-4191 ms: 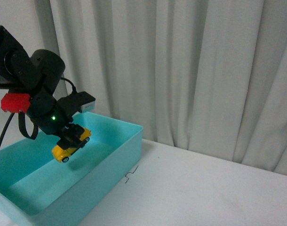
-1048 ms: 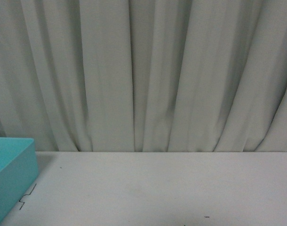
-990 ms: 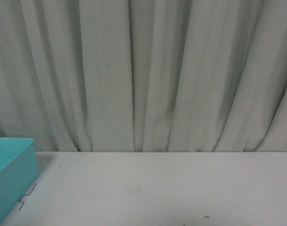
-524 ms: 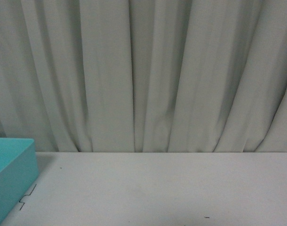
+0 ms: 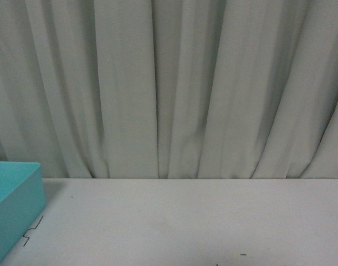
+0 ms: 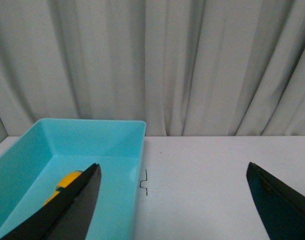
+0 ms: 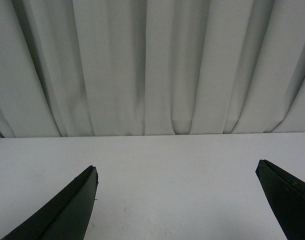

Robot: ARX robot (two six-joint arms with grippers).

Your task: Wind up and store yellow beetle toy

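The yellow beetle toy (image 6: 66,184) shows only in the left wrist view, as a small rounded patch of glossy yellow lying on the floor of a turquoise plastic bin (image 6: 117,131). One black finger of the left pincer (image 6: 167,210) covers most of it, so its windows and wheels cannot be made out. There is one toy and one bin.

The bin is a rectangular, open-topped tub with smooth walls. It stands on a plain white desk (image 5: 191,221), at the left side of the front view, where only one corner of it (image 5: 14,205) appears. Just beside the bin a small black zigzag mark (image 6: 144,182) is drawn on the desk.

The left pincer's two dark fingers are spread wide apart and grip nothing; one hangs over the bin, the other over bare desk. The right pincer (image 7: 185,210) is likewise spread wide with nothing between its fingers, and it hangs over bare desk. Neither arm appears in the front view.

Behind the desk, pale grey-white curtains (image 5: 180,88) hang in long vertical folds across the whole background in all three views.
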